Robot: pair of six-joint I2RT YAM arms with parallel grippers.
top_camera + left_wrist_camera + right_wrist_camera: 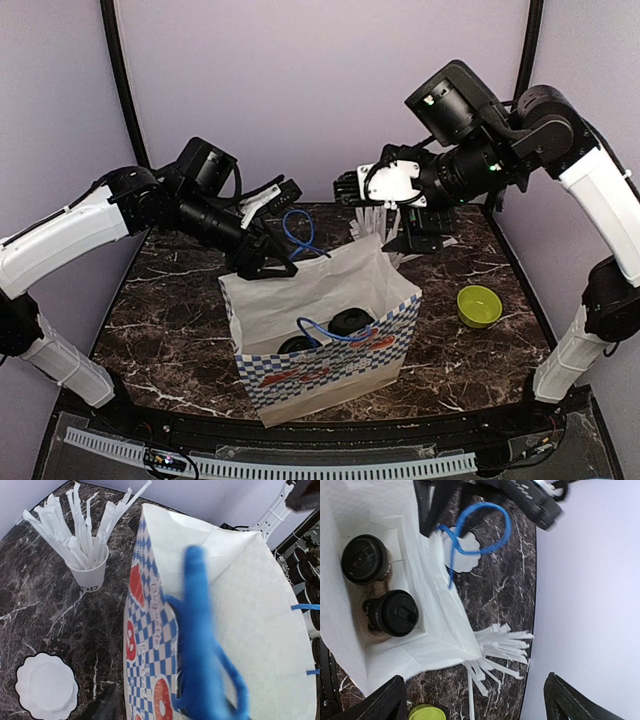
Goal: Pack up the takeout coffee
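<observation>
Two black lidded paper cups (395,612) upright, side by side in white blue-checked paper bag (440,615): packed. Left gripper (262,258) at bag rim by blue loop handle (485,510), likely steadying mouth; grip cannot tell. Right gripper (473,680) spread wide, empty.

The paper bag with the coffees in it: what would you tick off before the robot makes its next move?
1. Both cups inside the bag, lids on: ok.
2. Bag standing upright with its mouth open: ok.
3. Left gripper clamped on the blue handle: not ok; the loop sits between its open fingers.
4. Right gripper open and empty: ok.
5. Straw cup clear of the bag: cannot tell; the straws fan out right at the bag's edge.
</observation>
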